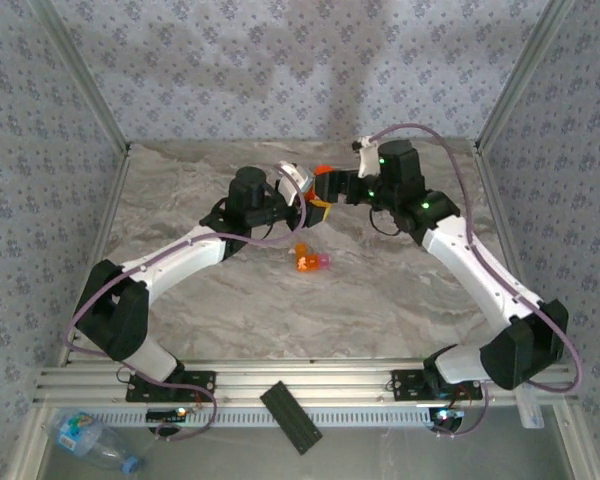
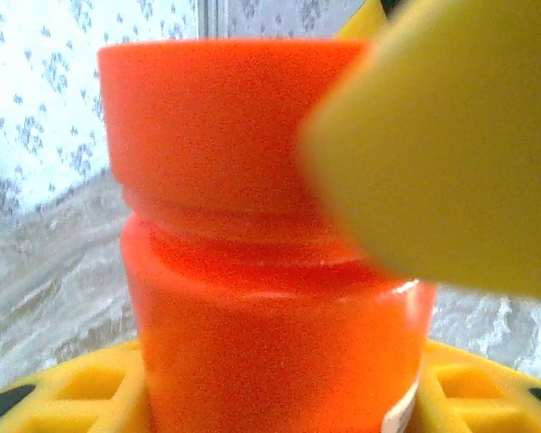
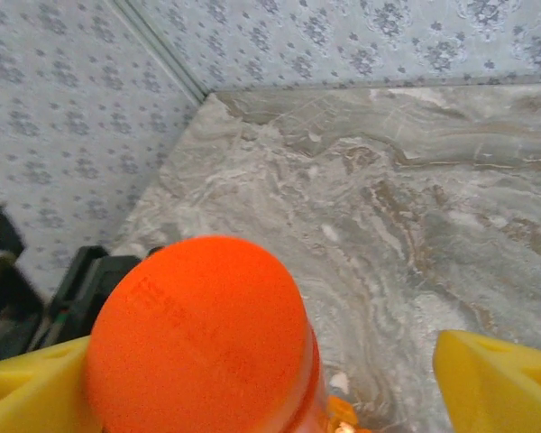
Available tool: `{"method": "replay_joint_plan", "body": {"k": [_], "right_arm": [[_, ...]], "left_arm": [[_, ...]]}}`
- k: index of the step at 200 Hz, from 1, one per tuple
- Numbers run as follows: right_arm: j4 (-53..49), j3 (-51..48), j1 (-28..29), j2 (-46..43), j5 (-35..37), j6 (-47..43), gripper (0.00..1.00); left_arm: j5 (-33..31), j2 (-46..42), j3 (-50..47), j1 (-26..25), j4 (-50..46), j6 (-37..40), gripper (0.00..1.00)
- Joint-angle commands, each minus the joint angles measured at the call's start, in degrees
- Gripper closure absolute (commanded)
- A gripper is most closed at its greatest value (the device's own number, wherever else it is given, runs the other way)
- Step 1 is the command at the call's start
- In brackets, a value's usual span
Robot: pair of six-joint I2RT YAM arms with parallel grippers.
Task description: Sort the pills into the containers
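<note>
An orange pill bottle [image 1: 323,172] with its orange cap on is held upright above the back middle of the table. My left gripper [image 1: 308,196] is shut on the bottle's body [image 2: 252,298], a yellow finger [image 2: 81,397] on each side. My right gripper [image 1: 332,186] hovers over the cap [image 3: 198,334] and is open. Its left finger [image 3: 32,388] is beside the cap and its right finger [image 3: 496,383] stands well clear. The tiny orange compartment [image 1: 305,261] with its pink piece lies on the table nearer the front. The pills are out of view.
A black flat bar [image 1: 291,417] lies across the front rail. A plastic water bottle [image 1: 85,437] lies at the front left corner. Patterned walls and metal posts close in the marble table [image 1: 400,290]. A small white fleck [image 3: 340,383] lies on the marble.
</note>
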State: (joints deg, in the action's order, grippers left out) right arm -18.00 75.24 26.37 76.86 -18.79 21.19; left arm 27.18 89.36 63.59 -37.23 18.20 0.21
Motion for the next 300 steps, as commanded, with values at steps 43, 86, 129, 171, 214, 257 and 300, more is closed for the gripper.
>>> {"method": "replay_joint_plan", "body": {"k": [43, 86, 129, 171, 214, 257, 300], "right_arm": [[-2.56, -0.16, -5.37, -8.65, -12.11, -6.99, 0.03], [-4.77, 5.17, -6.69, -3.48, -15.49, -8.95, 0.05], [-4.87, 7.42, -5.79, 0.06, -18.19, -9.32, 0.08], [-4.6, 7.05, -4.95, 1.44, -17.77, -9.25, 0.12], [-4.27, 7.2, -4.42, 2.68, -17.86, -8.98, 0.18], [-4.24, 7.22, -3.77, 3.38, -18.22, -9.15, 0.27], [-4.25, 7.02, -3.44, 3.33, -18.22, -9.06, 0.44]], "left_arm": [[7.81, -1.92, 1.78, 2.38, 2.92, 0.17, 1.0], [13.91, -1.56, 3.55, 2.6, -2.09, 1.35, 1.0], [16.55, -1.12, 4.44, 2.59, -4.72, 1.77, 1.0], [16.87, -1.12, 4.52, 2.6, -4.95, 1.86, 1.0], [16.86, -0.95, 4.52, 2.52, -4.93, 1.76, 1.0], [16.94, -1.0, 4.61, 2.43, -4.88, 1.72, 1.0], [16.85, -0.94, 4.75, 2.34, -4.75, 1.63, 1.0]]}}
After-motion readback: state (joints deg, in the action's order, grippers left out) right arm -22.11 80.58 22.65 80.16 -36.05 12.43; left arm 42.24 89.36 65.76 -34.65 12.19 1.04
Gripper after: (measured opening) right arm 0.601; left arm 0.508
